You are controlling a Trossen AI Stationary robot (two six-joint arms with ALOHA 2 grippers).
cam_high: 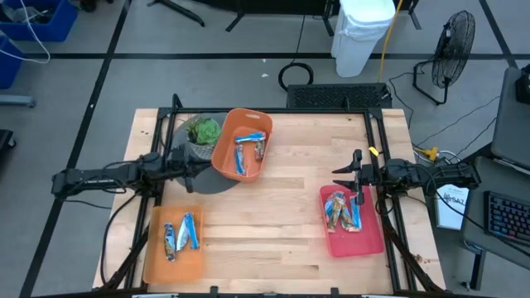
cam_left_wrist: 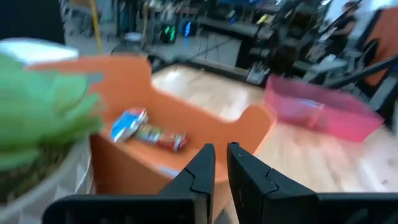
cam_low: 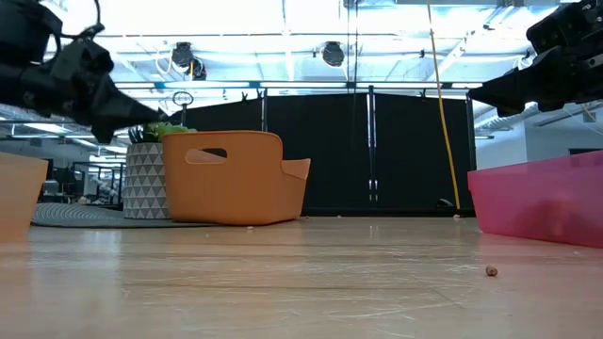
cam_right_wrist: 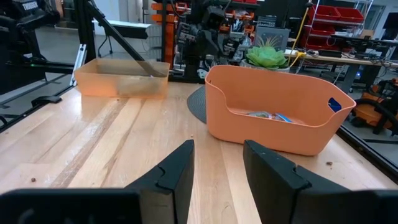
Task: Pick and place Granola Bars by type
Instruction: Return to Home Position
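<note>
Granola bars lie in three containers. A few sit in the deep orange basket (cam_high: 242, 145), seen as blue and brownish wrappers (cam_left_wrist: 146, 129). A few blue and silver ones lie in the flat orange tray (cam_high: 174, 242), and several are piled in the pink tray (cam_high: 352, 222). My left gripper (cam_high: 194, 172) hovers beside the basket's left wall, in front of the potted plant; its fingers (cam_left_wrist: 221, 169) are shut on nothing. My right gripper (cam_high: 344, 172) hangs open and empty over the pink tray's far edge, pointing toward the basket (cam_right_wrist: 217, 163).
A leafy green plant (cam_high: 203, 132) in a patterned pot stands on a dark round mat just left of the basket. Bare wood lies between the basket and the two trays. A black frame rail runs along the table's far and side edges.
</note>
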